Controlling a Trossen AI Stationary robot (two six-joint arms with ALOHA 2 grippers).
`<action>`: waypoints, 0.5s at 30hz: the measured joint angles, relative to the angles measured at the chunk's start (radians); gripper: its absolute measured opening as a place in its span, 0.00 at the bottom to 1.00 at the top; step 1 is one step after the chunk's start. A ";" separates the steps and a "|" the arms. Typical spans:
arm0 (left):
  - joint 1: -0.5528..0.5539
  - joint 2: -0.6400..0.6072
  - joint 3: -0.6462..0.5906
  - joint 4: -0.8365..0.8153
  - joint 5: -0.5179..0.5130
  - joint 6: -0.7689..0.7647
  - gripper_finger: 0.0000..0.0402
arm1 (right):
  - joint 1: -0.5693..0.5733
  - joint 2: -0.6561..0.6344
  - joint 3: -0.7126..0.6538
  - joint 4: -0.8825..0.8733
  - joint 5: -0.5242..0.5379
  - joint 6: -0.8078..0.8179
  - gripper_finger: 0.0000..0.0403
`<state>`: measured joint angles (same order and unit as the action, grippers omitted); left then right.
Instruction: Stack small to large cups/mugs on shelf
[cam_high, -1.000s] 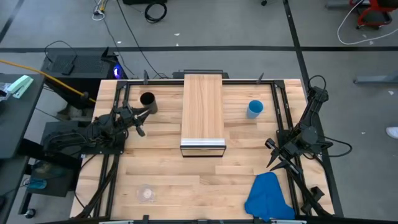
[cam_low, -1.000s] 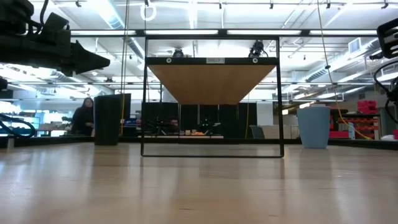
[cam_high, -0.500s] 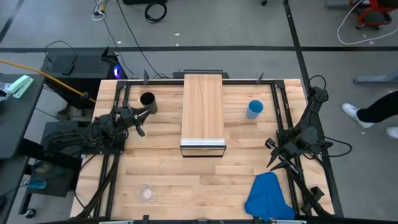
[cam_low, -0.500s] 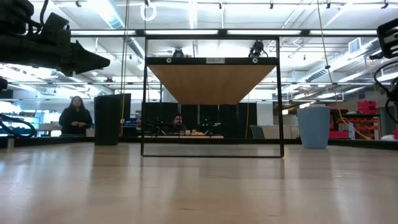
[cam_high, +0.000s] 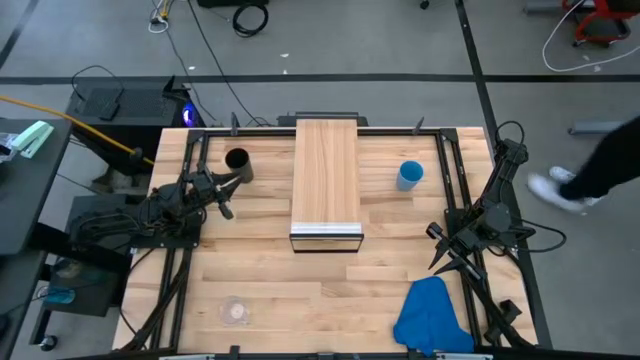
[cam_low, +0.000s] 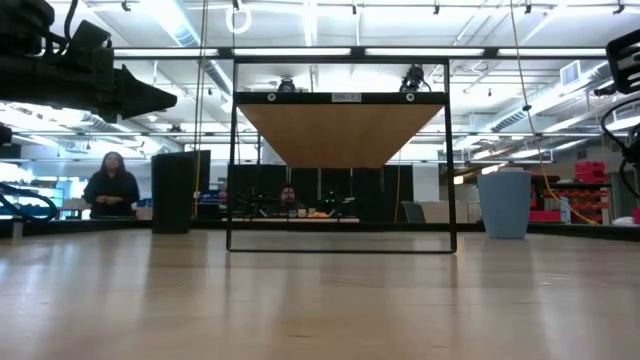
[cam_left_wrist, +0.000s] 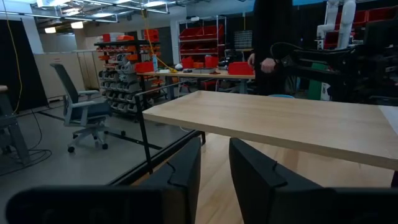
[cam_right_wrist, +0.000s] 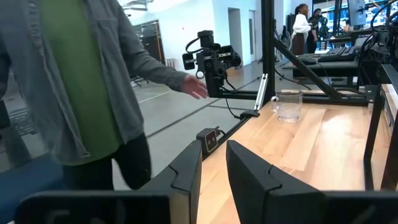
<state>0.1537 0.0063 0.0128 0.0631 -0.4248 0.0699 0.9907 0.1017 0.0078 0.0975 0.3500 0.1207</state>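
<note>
Light-wood planks make up the tabletop (cam_high: 330, 290), on whose middle the shelf (cam_high: 326, 180) is raised, its silvery front edge turned toward the near side. A blue cloth (cam_high: 432, 315) is laid near the right front corner. The left gripper (cam_high: 226, 196) is held raised at the left side of the table, its fingers (cam_left_wrist: 180, 177) parted by a narrow gap and nothing between them. The right gripper (cam_high: 447, 255) is parked at the right side, its fingers (cam_right_wrist: 186, 177) likewise slightly apart and empty. The black cup (cam_high: 237, 162) is stood just beyond the left gripper, left of the shelf. The blue cup (cam_high: 410, 175) is stood right of the shelf. The glass mug (cam_high: 235, 311) is set near the front left edge.
</note>
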 joint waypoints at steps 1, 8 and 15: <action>0.000 0.000 0.000 0.000 0.000 0.000 0.23 | 0.000 0.000 0.000 0.000 0.000 0.000 0.20; 0.000 0.000 0.000 0.001 0.000 0.006 0.21 | 0.000 0.000 0.000 0.000 0.000 -0.041 0.20; 0.000 0.000 0.000 0.006 0.000 0.029 0.23 | 0.000 0.000 0.000 0.000 0.000 -0.045 0.20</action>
<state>0.1537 0.0063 0.0126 0.0691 -0.4252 0.0991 0.9908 0.1017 0.0078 0.0975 0.3500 0.0758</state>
